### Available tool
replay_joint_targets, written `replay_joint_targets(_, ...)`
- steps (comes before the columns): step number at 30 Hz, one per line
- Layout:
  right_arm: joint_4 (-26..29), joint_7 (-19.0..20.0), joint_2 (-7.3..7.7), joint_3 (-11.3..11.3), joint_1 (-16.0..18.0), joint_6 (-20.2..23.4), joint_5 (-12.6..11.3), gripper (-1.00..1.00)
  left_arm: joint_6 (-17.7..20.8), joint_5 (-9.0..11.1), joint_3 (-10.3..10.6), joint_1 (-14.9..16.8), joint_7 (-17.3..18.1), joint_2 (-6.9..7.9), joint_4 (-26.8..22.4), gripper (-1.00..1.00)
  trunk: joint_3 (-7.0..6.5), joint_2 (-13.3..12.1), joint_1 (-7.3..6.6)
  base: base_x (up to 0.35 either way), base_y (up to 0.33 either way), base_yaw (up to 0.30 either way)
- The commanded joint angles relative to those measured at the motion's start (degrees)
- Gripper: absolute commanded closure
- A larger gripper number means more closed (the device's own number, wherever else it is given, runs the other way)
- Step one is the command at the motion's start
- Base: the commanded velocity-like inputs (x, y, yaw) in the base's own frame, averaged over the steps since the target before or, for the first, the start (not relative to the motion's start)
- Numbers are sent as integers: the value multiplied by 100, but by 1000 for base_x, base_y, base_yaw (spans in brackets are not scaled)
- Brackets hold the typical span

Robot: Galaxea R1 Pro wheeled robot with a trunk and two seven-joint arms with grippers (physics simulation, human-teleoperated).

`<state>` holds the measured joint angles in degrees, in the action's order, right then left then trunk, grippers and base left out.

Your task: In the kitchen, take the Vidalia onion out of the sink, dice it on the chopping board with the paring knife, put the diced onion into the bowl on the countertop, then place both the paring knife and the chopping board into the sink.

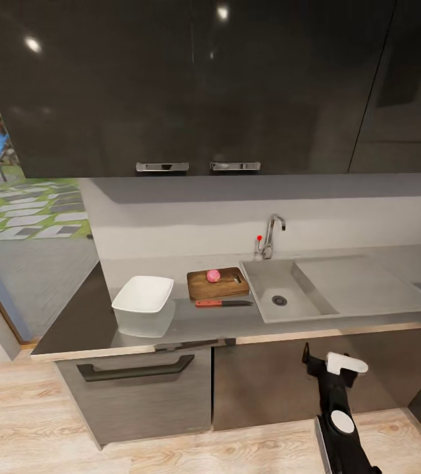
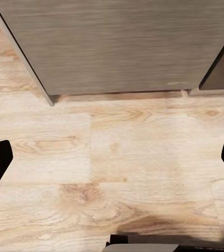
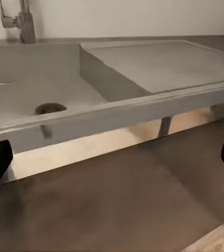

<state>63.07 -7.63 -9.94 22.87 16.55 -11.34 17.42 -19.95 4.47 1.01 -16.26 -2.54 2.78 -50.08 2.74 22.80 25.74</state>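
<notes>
The pink-skinned Vidalia onion (image 1: 213, 275) rests on the dark brown chopping board (image 1: 218, 283), just left of the sink (image 1: 302, 301). In front of the board, the red-handled paring knife (image 1: 222, 303) lies flat on the countertop (image 1: 79, 322). Further left stands the white bowl (image 1: 143, 293), with nothing in it. My right gripper (image 1: 329, 367) hangs open below the counter's front edge, under the sink; its wrist view looks across the steel sink (image 3: 33, 84) and the drain (image 3: 51, 108). My left gripper (image 2: 112, 163) is open over the wooden floor.
A chrome tap (image 1: 271, 236) with a red-knobbed lever stands behind the basin, and a flat drainboard (image 1: 362, 283) runs to its right. Dark wall cabinets hang above. Grey base cabinets (image 2: 117, 47) with a drawer handle (image 1: 135, 370) sit below the counter. A window lies to the left.
</notes>
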Motion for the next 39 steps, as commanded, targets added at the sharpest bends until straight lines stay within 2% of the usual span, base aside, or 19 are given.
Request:
replay_joint_targets(1, 296, -14, -6, -83, 6, 311, 54, -100, -9, 46, 13, 0, -9, 4, -7, -100, 12, 12, 4, 0, 0, 0)
replay_joint_targets(2, 440, -15, -6, -151, 6, 458, 52, -100, -9, 46, 13, 0, -9, 4, -8, -100, 12, 12, 4, 0, 0, 0)
replay_joint_targets(3, 720, -17, -6, -322, 6, 738, 45, -100, -9, 46, 13, 0, -9, 4, -7, -100, 12, 12, 4, 0, 0, 0)
replay_joint_targets(4, 1530, -39, -6, -929, 6, 1548, 36, -100, -9, 46, 13, 0, -9, 4, -3, -100, 12, 12, 4, 0, 0, 0)
replay_joint_targets(6, 2014, -70, -6, -1242, 6, 2075, 33, -100, -9, 46, 13, 0, -9, 4, -3, -100, 12, 12, 4, 0, 0, 0)
replay_joint_targets(7, 2108, -81, -6, -1316, 6, 2199, 31, -100, -9, 46, 13, 0, -9, 4, -3, -100, 12, 12, 4, 0, 0, 0)
replay_joint_targets(9, 2392, -215, -6, -1816, 20, 2803, 26, -100, -9, 46, 13, 0, -9, 4, -4, -100, 12, 12, 4, 0, 0, 0)
replay_joint_targets(12, 2474, -570, -6, -2418, 107, 3265, 21, -100, -9, 46, 13, 0, -9, 4, -4, -100, 12, 12, 4, 0, 0, 0)
replay_joint_targets(13, 2474, -639, -6, -2527, 174, 3345, 16, -100, -9, 46, 13, 0, -9, 4, -3, -100, 12, 12, 4, 0, 0, 0)
replay_joint_targets(17, 2440, -733, -6, -2728, 426, 3623, -20, -100, -9, 46, 13, 0, -9, 4, -2, -100, 12, 12, 4, 0, 0, 0)
replay_joint_targets(18, 2350, -753, -6, -2776, 624, 3805, -110, -100, -9, 46, 13, 0, -9, 4, -7, -100, 12, 12, 4, 0, 0, 0)
replay_joint_targets(20, 2192, -759, -6, -2795, 812, 3912, -201, -100, -9, 46, 13, 0, -9, 4, -6, -100, 12, 12, 4, 0, 0, 0)
replay_joint_targets(23, 1698, -761, -6, -2807, 1203, 4031, -365, -100, -9, 46, 13, 0, -9, 4, -3, -100, 12, 12, 4, 0, 0, 0)
replay_joint_targets(26, 900, -744, -6, -2811, 1642, 4085, -589, -100, -9, 46, 13, 0, -9, 4, -2, -100, 12, 12, 4, 0, 0, 0)
replay_joint_targets(28, 554, -733, -6, -2808, 1784, 4089, -717, -100, -9, 46, 13, 0, -9, 4, -2, -100, 12, 12, 4, 0, 0, 0)
replay_joint_targets(29, 196, -702, -6, -2805, 1892, 4082, -941, -100, -9, 46, 13, 0, -9, 4, -4, -100, 12, 12, 4, 0, 0, 0)
replay_joint_targets(34, 36, -459, -6, -2792, 1936, 4071, -1319, -100, -9, 46, 13, 0, -9, 4, -7, -100, 12, 12, 4, 1, 0, 0)
replay_joint_targets(39, 19, -214, -6, -2806, 1946, 4043, -1391, -100, -9, 46, 13, 0, -6, 4, -4, -100, 12, 12, 4, 95, 76, 0)
